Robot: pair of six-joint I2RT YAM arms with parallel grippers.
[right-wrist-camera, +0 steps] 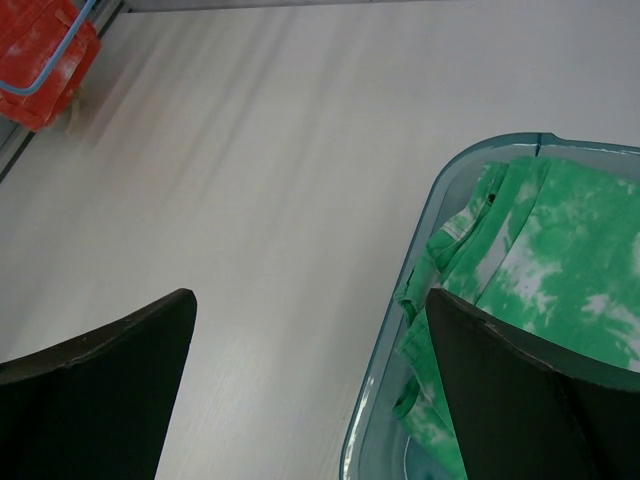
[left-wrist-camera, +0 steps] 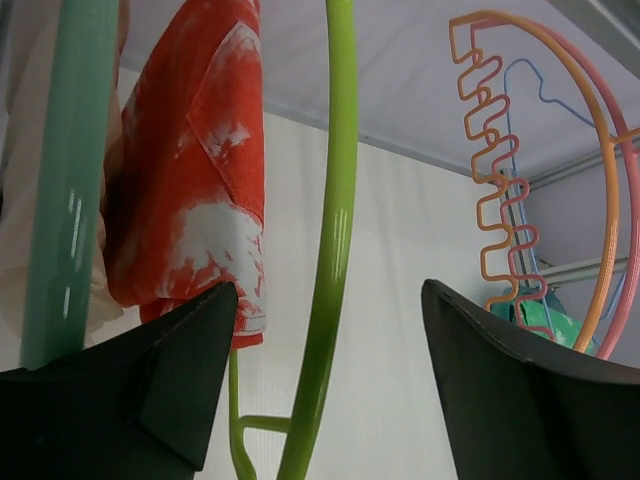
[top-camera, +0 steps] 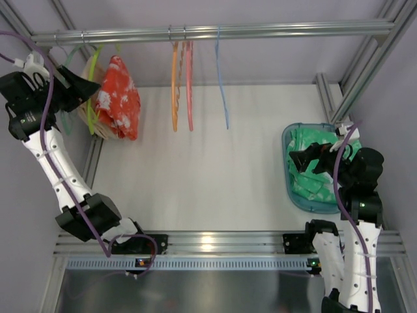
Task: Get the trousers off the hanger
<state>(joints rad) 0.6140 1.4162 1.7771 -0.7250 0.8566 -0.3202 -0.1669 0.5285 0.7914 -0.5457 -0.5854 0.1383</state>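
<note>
Our left gripper has its fingers spread wide. The hanger runs up between them, and neither seems to touch it. The trousers hang just past the left finger, beside a teal hanger. We judge the grip should land on cloth, not plastic. We would shift toward the red fabric, pinch a thick fold near its lower edge, then draw it down and off while the hanger remains hooked on the rail. Our right gripper, equally wide and holding nothing, hovers over the bin.
</note>
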